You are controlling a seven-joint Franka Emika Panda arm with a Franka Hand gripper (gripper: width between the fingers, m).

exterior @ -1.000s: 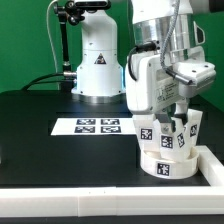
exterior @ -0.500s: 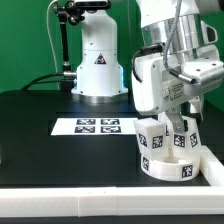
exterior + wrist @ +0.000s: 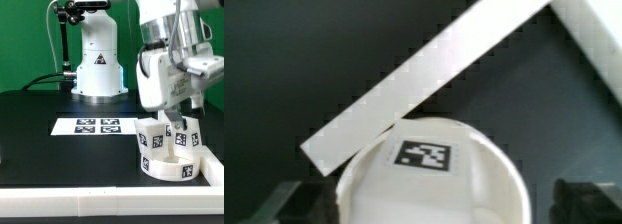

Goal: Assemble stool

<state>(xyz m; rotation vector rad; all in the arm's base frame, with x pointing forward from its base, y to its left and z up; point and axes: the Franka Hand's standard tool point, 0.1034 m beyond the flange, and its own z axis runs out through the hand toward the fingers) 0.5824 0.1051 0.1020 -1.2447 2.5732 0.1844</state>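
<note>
The gripper [image 3: 180, 112] has just let go and lifted, its fingers spread wide above a leg [image 3: 423, 180] standing in the seat [image 3: 170, 165], so that leg looks installed.

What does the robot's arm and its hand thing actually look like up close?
The arm is bulky, with smooth, rounded white shells. A dark cable runs down alongside its upper part. The gripper at its end is a boxy white-and-grey head with two dark fingers, seen as blocky black tips in the wrist view.
</note>
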